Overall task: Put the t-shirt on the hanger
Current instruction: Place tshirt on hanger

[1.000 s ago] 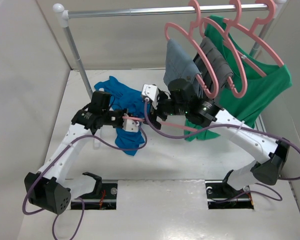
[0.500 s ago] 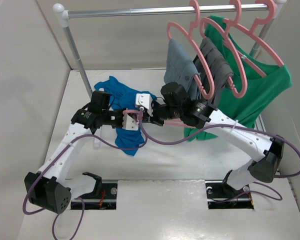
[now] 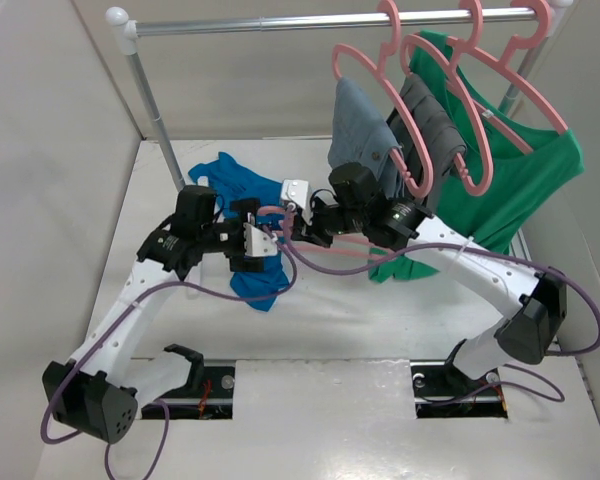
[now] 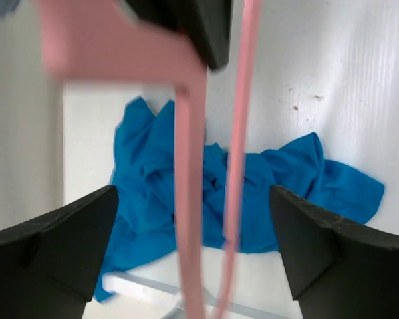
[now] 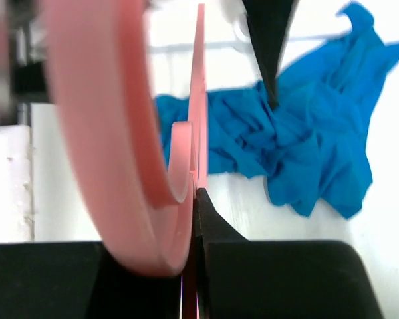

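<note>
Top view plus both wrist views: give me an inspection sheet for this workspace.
Surface: white table, nothing spilled seen.
Job's things: blue t-shirt crumpled on the table; pink hanger held above it, not yet in the shirt.
Clutter: green shirt and grey trousers hanging from the rail.
Grippers: left gripper open, hanger passing between its fingers untouched; right gripper shut on the hanger.
Cables: purple cables loop from both arms.
Surroundings: white walls.

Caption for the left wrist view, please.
Left gripper open around the pink hanger, blue t-shirt crumpled on the table below.
</note>
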You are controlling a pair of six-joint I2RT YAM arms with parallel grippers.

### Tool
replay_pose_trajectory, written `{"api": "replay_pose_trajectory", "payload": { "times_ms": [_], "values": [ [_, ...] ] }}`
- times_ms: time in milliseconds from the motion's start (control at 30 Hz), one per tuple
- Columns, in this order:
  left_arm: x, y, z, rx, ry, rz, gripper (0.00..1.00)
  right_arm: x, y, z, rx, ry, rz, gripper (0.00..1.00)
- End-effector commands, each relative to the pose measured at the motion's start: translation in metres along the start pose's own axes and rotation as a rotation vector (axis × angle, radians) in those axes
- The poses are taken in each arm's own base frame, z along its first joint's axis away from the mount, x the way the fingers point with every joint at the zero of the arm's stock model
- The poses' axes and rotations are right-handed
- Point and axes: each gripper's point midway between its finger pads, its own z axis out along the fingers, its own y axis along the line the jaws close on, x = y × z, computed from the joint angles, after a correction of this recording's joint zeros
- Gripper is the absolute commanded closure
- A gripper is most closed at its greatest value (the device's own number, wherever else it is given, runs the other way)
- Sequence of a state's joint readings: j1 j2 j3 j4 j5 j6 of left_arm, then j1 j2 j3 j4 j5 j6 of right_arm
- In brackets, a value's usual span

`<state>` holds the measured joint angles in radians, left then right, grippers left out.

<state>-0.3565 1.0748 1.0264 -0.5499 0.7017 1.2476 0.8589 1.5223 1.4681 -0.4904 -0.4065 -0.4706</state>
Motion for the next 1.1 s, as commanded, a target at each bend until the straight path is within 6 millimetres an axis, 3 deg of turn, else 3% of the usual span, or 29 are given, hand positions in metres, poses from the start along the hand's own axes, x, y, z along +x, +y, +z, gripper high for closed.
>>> {"api": "replay_pose_trajectory", "payload": {
  "times_ms": [0,167,267,300,433,500,533,567,633,800,867,1000,1067],
  "values": [
    [-0.001,0.012,-0.007,-0.118,0.007,-0.035,0.00,-0.014,-0.013,-0.019,0.043,-0.099,0.046,1.00],
    [0.018,0.026,-0.018,-0.317,0.071,-0.061,0.00,0.001,-0.033,-0.032,0.141,-0.066,0.090,1.00],
    [0.016,0.029,-0.027,-0.404,0.039,-0.125,0.00,0.014,-0.046,-0.039,0.232,-0.019,0.138,1.00],
    [0.004,0.033,-0.038,-0.447,0.005,-0.126,0.00,0.018,-0.053,-0.042,0.266,-0.010,0.169,1.00],
    [-0.005,0.032,-0.051,-0.528,-0.088,-0.297,0.00,0.017,-0.069,-0.057,0.391,0.000,0.218,1.00],
    [0.001,0.040,-0.055,-0.599,-0.086,-0.379,0.20,0.019,-0.081,-0.064,0.471,0.011,0.248,1.00],
    [0.016,0.038,-0.042,-0.583,-0.054,-0.474,0.34,0.012,-0.084,-0.071,0.498,-0.004,0.254,1.00],
    [0.027,0.042,-0.039,-0.603,-0.014,-0.519,0.56,0.015,-0.089,-0.075,0.532,0.007,0.256,1.00],
    [0.052,0.041,-0.017,-0.527,0.078,-0.604,0.67,0.010,-0.095,-0.082,0.568,0.002,0.264,1.00],
    [0.100,0.053,0.021,-0.417,0.242,-0.732,0.67,0.012,-0.099,-0.095,0.635,0.009,0.276,1.00],
    [0.119,0.060,0.035,-0.408,0.268,-0.756,0.60,0.019,-0.105,-0.098,0.645,0.015,0.277,1.00],
    [0.128,0.079,0.056,-0.402,0.228,-0.675,0.47,0.025,-0.112,-0.101,0.624,0.001,0.292,1.00],
    [0.130,0.091,0.065,-0.422,0.196,-0.641,0.45,0.031,-0.118,-0.103,0.629,0.001,0.303,1.00]
  ]
}}
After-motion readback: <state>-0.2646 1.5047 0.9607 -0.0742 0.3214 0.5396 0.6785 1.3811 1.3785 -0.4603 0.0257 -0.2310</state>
